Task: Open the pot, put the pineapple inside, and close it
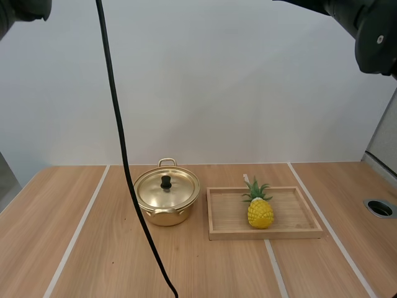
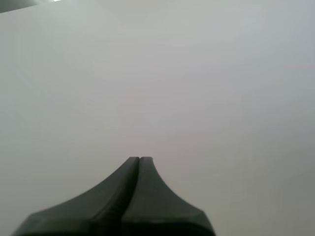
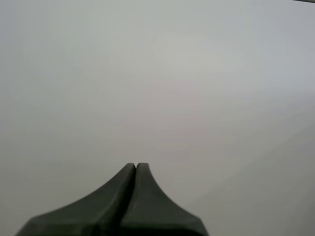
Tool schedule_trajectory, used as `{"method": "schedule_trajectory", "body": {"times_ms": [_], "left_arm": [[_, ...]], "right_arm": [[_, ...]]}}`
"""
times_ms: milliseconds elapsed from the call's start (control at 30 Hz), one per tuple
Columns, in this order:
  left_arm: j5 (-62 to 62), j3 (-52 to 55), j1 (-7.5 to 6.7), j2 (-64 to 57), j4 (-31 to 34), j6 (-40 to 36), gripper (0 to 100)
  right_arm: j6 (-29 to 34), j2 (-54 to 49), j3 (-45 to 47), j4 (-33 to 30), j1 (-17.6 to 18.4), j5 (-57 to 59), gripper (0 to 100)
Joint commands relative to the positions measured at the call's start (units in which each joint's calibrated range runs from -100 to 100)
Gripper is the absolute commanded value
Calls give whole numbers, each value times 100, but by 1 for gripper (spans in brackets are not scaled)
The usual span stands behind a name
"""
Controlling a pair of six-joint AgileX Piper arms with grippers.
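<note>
A gold pot (image 1: 166, 208) stands on the wooden table with its lid (image 1: 166, 188) on, a black knob on top. To its right a yellow pineapple (image 1: 260, 208) with green leaves stands upright in a shallow wooden tray (image 1: 296, 231). My left gripper (image 2: 139, 159) is shut on nothing, its fingers lying together as one dark wedge against a plain white wall. My right gripper (image 3: 136, 165) is likewise shut and empty, facing the same blank wall. Both arms are raised high above the table, far from the pot and the fruit.
The table (image 1: 80, 261) has pale stripes running front to back. A round grommet hole (image 1: 379, 208) sits near the right edge. Bare wood lies left of the pot and in front of the tray.
</note>
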Motion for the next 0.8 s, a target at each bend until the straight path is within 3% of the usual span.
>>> {"method": "schedule_trajectory", "body": {"times_ms": [0, 233, 300, 367, 467, 500, 633, 767], "left_arm": [[-122, -35, 21, 40, -92, -58, 0], [-122, -35, 21, 32, -92, -58, 0], [-144, -35, 21, 18, -92, -58, 7], [-213, -35, 21, 18, -92, -49, 31], [-456, -44, 21, 3, -92, 23, 92], [-456, -88, 21, 3, -92, 69, 100], [326, -317, 21, 19, 205, 104, 100], [338, -350, 21, 19, 293, 104, 100]], "right_arm": [[-23, 7, -44, -43, -21, -116, 0], [-23, 7, -44, -43, -21, -97, 0], [-23, 7, -44, -43, -21, -97, 0], [-23, 7, -44, -43, -21, -97, 0], [-23, 7, -44, -43, -21, -60, 0], [-23, 7, -44, -43, -21, -60, 0], [-23, 7, -44, -43, -21, -60, 0], [-23, 7, -44, -43, -21, -60, 0]]}}
